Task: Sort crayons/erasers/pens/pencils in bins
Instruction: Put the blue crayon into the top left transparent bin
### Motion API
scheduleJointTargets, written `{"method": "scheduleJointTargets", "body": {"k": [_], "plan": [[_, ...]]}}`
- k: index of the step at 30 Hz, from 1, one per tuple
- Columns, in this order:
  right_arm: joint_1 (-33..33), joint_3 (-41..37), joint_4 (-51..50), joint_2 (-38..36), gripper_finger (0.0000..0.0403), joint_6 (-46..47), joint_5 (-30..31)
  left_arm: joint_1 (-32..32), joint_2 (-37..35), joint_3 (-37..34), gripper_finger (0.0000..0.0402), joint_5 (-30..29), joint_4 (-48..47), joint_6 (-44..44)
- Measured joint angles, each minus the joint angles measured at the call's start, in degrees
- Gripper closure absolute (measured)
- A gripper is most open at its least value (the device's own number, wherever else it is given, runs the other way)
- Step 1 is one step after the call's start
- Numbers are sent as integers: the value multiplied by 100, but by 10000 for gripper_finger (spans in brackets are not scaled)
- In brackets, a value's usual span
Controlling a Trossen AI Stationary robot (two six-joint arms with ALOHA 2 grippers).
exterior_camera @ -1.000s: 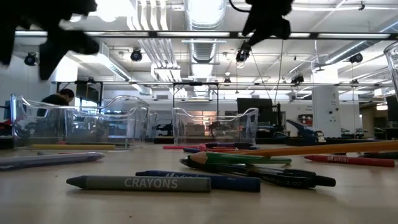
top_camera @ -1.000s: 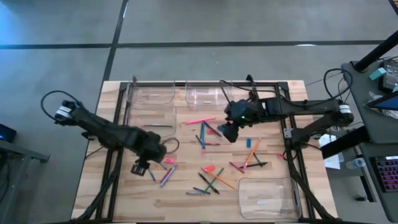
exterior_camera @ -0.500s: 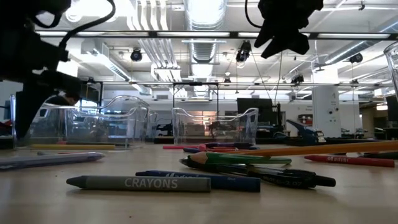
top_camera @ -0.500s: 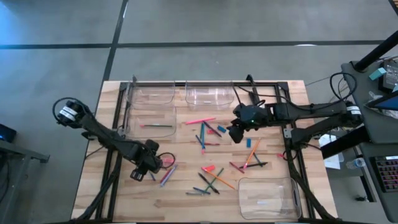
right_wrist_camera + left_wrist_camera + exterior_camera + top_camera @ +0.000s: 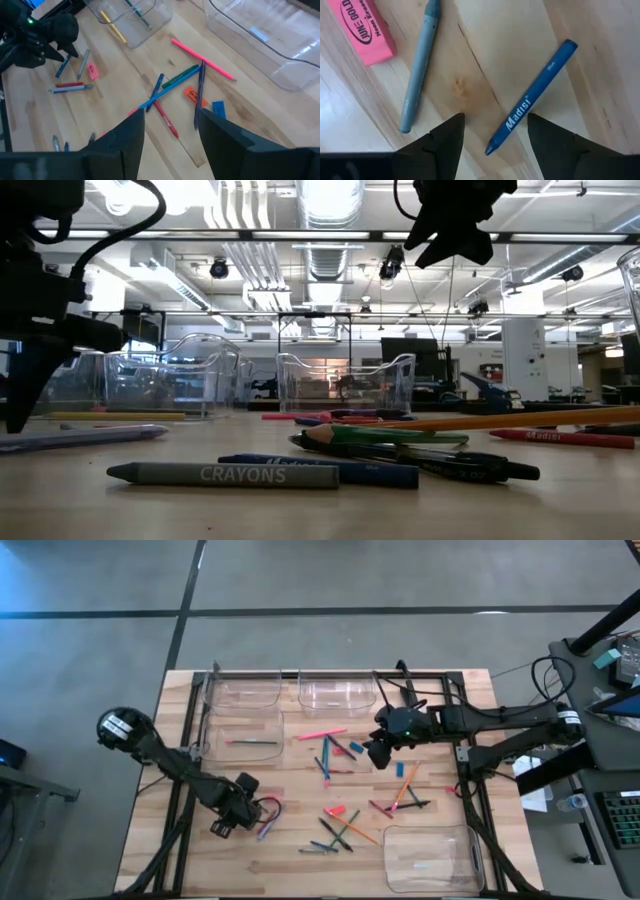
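Here we see the left gripper (image 5: 226, 827) low over the desk (image 5: 290, 860), fingers apart astride a blue crayon (image 5: 532, 98), apparently lining up a pick. The right gripper (image 5: 372, 756) hangs open above scattered pens (image 5: 327, 762); the bins (image 5: 240, 693) wait along the desk's edges.

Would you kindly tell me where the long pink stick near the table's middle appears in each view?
High view: long pink stick, centre, before the middle back bin.
Low view: probably the pink sliver left of that bin.
Left wrist view: not in it.
Right wrist view: upper middle, beside the same bin.
Shared landmark: that bin.
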Motion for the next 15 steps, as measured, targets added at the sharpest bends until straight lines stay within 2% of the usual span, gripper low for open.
{"method": "scheduleJointTargets", "body": {"k": [5, 15], "plan": [[0, 0, -2, 2, 229, 2, 51, -135, 343, 0, 226, -62, 36, -35], [0, 0, -2, 4, 229, 2, 151, -183, 395, -7, 350, -138, 159, -31]]}}
